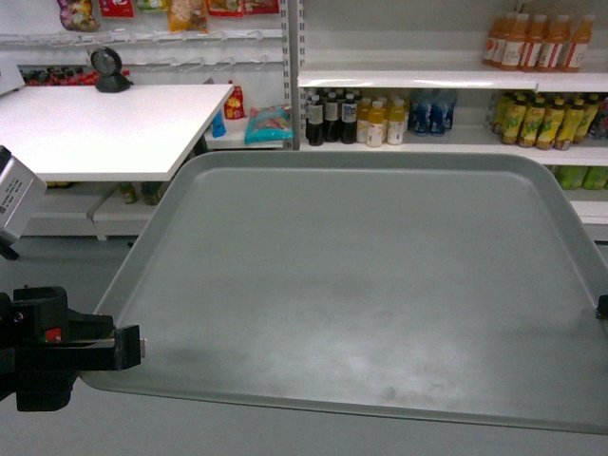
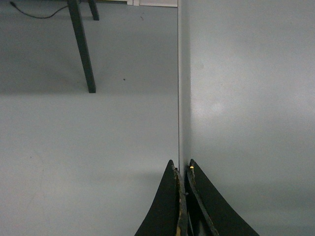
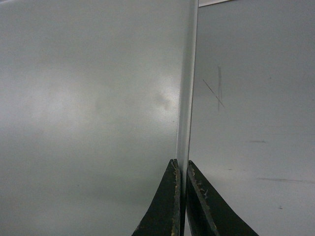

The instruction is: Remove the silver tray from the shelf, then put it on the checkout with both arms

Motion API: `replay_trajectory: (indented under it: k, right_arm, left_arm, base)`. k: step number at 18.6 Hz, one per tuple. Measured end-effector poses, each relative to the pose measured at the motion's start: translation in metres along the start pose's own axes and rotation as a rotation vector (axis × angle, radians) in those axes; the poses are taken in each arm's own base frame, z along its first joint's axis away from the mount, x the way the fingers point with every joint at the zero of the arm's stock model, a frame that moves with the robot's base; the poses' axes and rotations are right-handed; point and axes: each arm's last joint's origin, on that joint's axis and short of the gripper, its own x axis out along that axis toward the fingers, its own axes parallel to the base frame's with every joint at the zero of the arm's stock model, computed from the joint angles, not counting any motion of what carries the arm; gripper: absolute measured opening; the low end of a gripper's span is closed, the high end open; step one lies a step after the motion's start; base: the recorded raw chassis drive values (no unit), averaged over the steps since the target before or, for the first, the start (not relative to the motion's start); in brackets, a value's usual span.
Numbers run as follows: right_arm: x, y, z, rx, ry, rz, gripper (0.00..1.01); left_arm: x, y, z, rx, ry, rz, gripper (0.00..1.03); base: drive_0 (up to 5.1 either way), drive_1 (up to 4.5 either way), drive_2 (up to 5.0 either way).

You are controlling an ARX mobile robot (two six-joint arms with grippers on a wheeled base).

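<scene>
The silver tray (image 1: 361,285) hangs level in the air and fills most of the head view. My left gripper (image 1: 128,344) is shut on its left rim. At the far right edge only a sliver of my right gripper (image 1: 602,306) shows against the right rim. In the left wrist view the left gripper (image 2: 180,164) pinches the rim of the silver tray (image 2: 246,98). The right wrist view shows the right gripper (image 3: 181,161) clamped on the rim of the silver tray (image 3: 88,108). The white checkout (image 1: 104,128) stands at the upper left. The shelf (image 1: 427,81) is behind the tray.
A round black scanner (image 1: 110,69) sits at the back of the checkout. Rows of bottles (image 1: 375,116) fill the shelf boards behind and to the right. A dark table leg (image 2: 81,46) stands on the grey floor (image 2: 88,157) below the left gripper.
</scene>
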Motion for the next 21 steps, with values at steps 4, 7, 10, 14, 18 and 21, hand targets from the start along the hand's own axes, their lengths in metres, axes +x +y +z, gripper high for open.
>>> replay_trajectory:
  k: [4, 7, 10, 14, 18, 21]
  right_arm:
    - [0.0001, -0.0001, -0.0003, 0.000, 0.002, -0.001, 0.02]
    - [0.0001, 0.0000, 0.0001, 0.000, 0.001, 0.000, 0.02]
    - [0.0001, -0.0001, -0.0003, 0.000, 0.003, -0.001, 0.02]
    - [0.0000, 0.0000, 0.0002, 0.000, -0.002, 0.000, 0.02]
    - [-0.0001, 0.0002, 0.0006, -0.001, -0.005, 0.002, 0.02]
    - [-0.0001, 0.0001, 0.0004, 0.000, -0.003, 0.001, 0.02]
  left_arm:
    - [0.0000, 0.0001, -0.0003, 0.000, 0.003, 0.000, 0.02]
    - [0.0000, 0.0000, -0.0003, 0.000, 0.003, 0.000, 0.02]
    - [0.0000, 0.0001, -0.0004, 0.001, 0.004, 0.001, 0.02]
    - [0.0000, 0.0000, 0.0001, 0.000, -0.001, 0.000, 0.02]
    - [0.0000, 0.0000, 0.0002, 0.000, -0.002, -0.001, 0.02]
    - [0.0000, 0.0000, 0.0001, 0.000, -0.001, 0.000, 0.02]
  base:
    - [-5.1, 2.37, 2.4]
    - [-5.0, 2.44, 2.4]
    - [-5.0, 2.44, 2.4]
    - [-5.0, 2.44, 2.4]
    - [-5.1, 2.37, 2.4]
    - [-5.1, 2.40, 2.4]
